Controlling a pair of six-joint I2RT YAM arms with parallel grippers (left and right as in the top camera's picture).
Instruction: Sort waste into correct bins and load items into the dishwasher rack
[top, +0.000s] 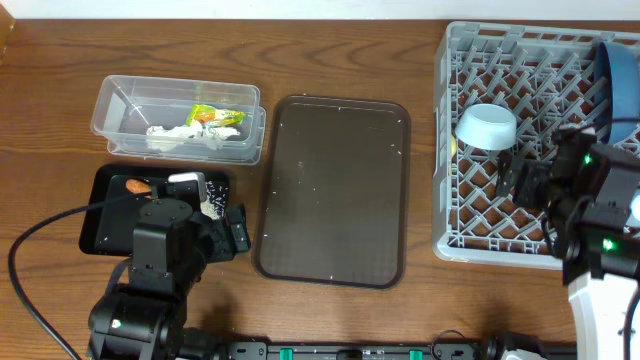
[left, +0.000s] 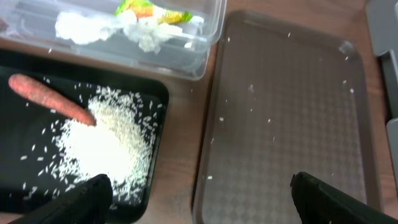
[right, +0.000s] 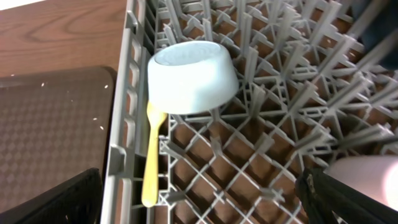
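- Beneath my left tool (left: 202, 199), its fingers spread wide with nothing between them, lies the near edge of the shallow black rectangular tray (left: 25, 127); the heap of loose white rice grains (left: 102, 146) sits just ahead and to the left of it.
- Further left of that tool, the small orange carrot (left: 53, 99) touches the heap.
- Ahead of the tool, past the black tray, the clear plastic rectangular tub (left: 186, 59) holds the green-and-orange snack wrapper (left: 149, 9) and crumpled white tissue (left: 87, 26).
- To the tool's right is the larger brown serving tray (left: 292, 112), with only a few stray grains (left: 251, 88) scattered on it.
- My right tool (right: 199, 202) is also spread and empty, above the large square grey plastic rack (right: 124, 124); ahead of it the white bowl (right: 193, 78) sits upside down, with the cream-coloured spoon (right: 151, 155) beside it at the rack wall.
- Sorting looks nearly done to me. I would lift the left tool straight up so neither finger drags through the rice, and raise the right one vertically, clear of the bowl.
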